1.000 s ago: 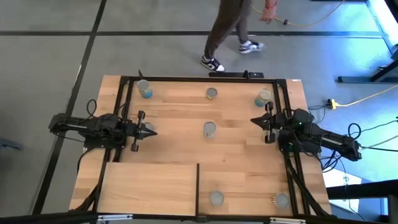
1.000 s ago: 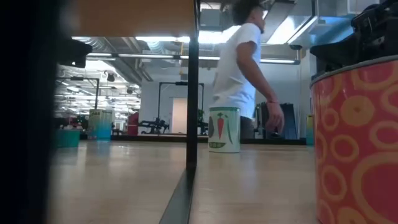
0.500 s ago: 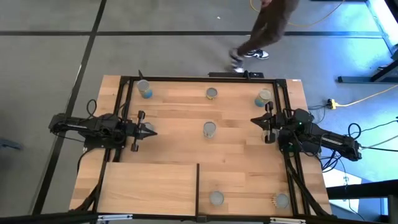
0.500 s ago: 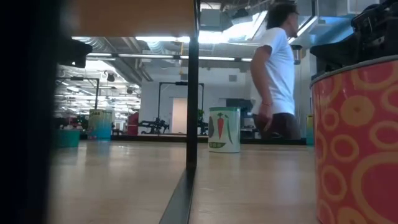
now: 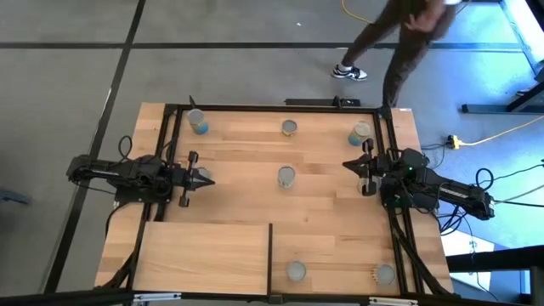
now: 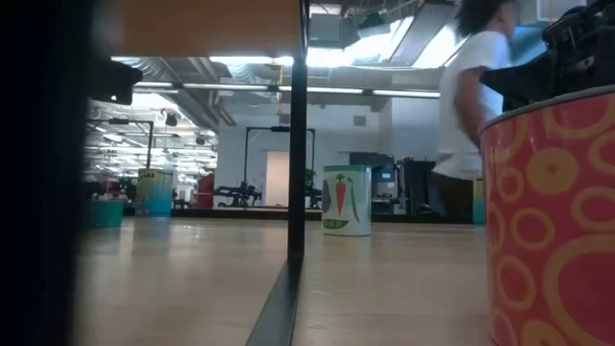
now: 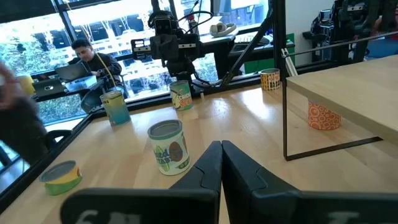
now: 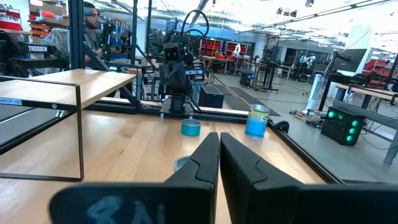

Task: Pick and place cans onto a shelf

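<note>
Planked wood forms the counter (image 5: 323, 204), seen from above with both arms idle at its sides. The left pincer (image 5: 204, 178) has its fingers together and empty, pointing toward the middle can (image 5: 286, 176). The right pincer (image 5: 349, 165) also has its fingers pressed together, holding nothing, pointing at the middle can from the opposite side.

Cans relative to the middle can:
- one can (image 5: 289, 127) lies beyond it at the counter's far edge;
- a teal-sided can (image 5: 196, 120) stands at the far left corner;
- another can (image 5: 360, 133) stands at the far right, just beside the right arm;
- a can (image 5: 295, 271) lies toward the near edge, under the shelf level and right of the shelf's black upright (image 5: 270, 255);
- an orange-patterned can (image 5: 384, 274) stands at the near right corner.

The shelf (image 5: 204, 255), a smooth pale board, covers the near left part of the counter, well apart from the middle can; no can rests on it.

In the left wrist view the middle can (image 7: 168, 146) stands just ahead of the closed fingers (image 7: 208, 168), with the shelf (image 7: 348, 81) off to one side and the near-edge can (image 7: 322, 116) showing below its edge. In the right wrist view the closed fingers (image 8: 205, 163) partly hide a can top (image 8: 181, 163); a low teal can (image 8: 191, 127) and a taller teal can (image 8: 257, 121) stand beyond.

A person (image 5: 399, 38) walks on the floor past the far edge of the counter.
</note>
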You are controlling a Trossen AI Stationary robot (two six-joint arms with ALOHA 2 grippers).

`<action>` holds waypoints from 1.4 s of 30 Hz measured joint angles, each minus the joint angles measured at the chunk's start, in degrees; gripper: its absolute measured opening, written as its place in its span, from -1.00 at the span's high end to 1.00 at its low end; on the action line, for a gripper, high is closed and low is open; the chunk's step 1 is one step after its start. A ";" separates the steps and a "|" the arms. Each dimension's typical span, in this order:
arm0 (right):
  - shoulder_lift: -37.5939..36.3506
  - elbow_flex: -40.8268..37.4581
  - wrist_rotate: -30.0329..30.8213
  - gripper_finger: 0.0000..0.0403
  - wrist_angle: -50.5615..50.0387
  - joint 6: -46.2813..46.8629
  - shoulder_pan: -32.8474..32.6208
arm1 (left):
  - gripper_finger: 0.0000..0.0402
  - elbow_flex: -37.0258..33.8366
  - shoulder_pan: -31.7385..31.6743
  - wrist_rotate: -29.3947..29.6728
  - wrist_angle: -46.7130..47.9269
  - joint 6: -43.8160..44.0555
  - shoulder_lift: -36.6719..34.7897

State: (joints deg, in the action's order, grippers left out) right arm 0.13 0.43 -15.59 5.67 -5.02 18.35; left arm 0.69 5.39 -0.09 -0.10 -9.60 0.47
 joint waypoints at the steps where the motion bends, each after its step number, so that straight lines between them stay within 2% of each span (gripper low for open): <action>1: 0.01 0.00 0.00 0.91 0.00 0.00 0.00 | 1.00 0.00 0.00 0.00 0.00 0.00 -0.02; 6: 0.01 0.00 0.00 0.91 0.00 0.00 0.00 | 1.00 0.01 0.02 0.10 0.05 -0.57 -0.01; 9: -0.01 0.00 0.00 0.91 0.00 0.00 0.00 | 1.00 0.00 0.00 2.89 -0.13 -7.22 0.00; 12: -0.01 0.00 0.00 0.91 0.02 0.00 0.00 | 1.00 0.00 0.00 3.71 -0.24 -10.27 0.00; 22: 0.00 0.00 0.00 0.91 -0.47 0.26 0.00 | 1.00 0.00 0.00 3.63 -0.44 -10.55 0.00; 26: 0.01 0.00 0.00 0.91 -0.44 0.80 0.00 | 1.00 -0.11 0.00 7.51 -5.14 -11.61 0.00; 29: 0.01 0.00 0.04 0.91 0.17 1.55 0.00 | 1.00 0.40 0.00 13.86 -11.10 -5.37 0.00; 32: -0.01 0.00 0.05 0.91 2.02 3.28 0.00 | 1.00 4.43 0.00 21.04 -9.51 1.86 -0.02; 37: -0.01 0.00 2.47 0.91 3.26 3.37 0.00 | 1.00 16.09 0.00 22.47 5.26 1.66 1.91; 42: 0.01 1.62 6.94 0.91 2.18 7.96 0.00 | 1.00 29.25 0.00 27.80 17.34 4.98 9.95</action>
State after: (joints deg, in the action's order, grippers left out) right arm 0.14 2.04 -8.65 7.85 2.94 18.35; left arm 29.94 5.39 27.70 17.24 -4.63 10.41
